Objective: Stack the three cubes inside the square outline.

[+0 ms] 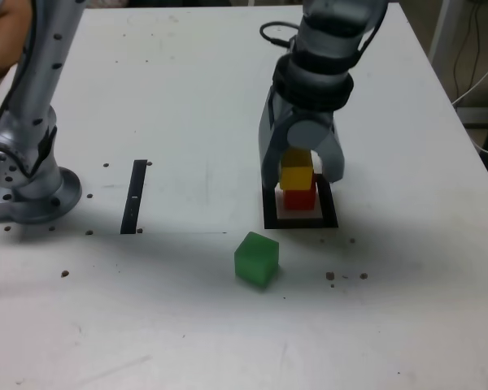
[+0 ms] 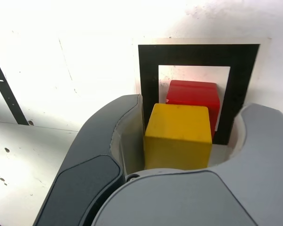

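Note:
The yellow cube (image 1: 297, 176) sits on top of the red cube (image 1: 299, 199), slightly offset, and both stand inside the square outline (image 1: 301, 221). My gripper (image 1: 302, 180) hangs over the pair, a finger on either side of the yellow cube. In the wrist view a gap shows between the right finger and the yellow cube (image 2: 178, 136), so my gripper (image 2: 193, 106) is open and holds nothing. Beneath it lie the red cube (image 2: 193, 94) and the square outline (image 2: 198, 54). The green cube (image 1: 255, 258) rests alone on the table, in front of the outline toward the exterior view's left.
A narrow black strip (image 1: 134, 195) lies flat on the white table at the exterior view's left, near the arm's base (image 1: 28, 179). A person's arm (image 1: 0, 36) shows at the far left corner. The table's edge (image 1: 472, 138) runs along the exterior view's right.

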Controlling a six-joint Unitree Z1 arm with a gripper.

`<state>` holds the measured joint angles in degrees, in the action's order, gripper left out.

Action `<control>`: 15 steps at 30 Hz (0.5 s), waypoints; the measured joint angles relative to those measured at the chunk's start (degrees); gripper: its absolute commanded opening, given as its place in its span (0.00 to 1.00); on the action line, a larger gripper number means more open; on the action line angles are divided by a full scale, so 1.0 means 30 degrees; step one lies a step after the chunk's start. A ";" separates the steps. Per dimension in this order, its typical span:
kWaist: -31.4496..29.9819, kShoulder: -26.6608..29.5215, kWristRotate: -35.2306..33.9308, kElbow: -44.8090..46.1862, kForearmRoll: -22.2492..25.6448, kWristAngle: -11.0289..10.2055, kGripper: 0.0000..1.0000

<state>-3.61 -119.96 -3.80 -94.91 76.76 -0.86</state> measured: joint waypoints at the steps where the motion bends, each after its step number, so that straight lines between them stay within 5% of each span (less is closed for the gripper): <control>1: 0.0000 0.0082 0.0001 -0.0002 0.0000 -0.0028 1.00; 15: -0.0102 0.0835 0.0077 0.0255 0.0021 -0.0044 1.00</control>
<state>-3.91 -117.46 -3.57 -94.14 76.83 -0.99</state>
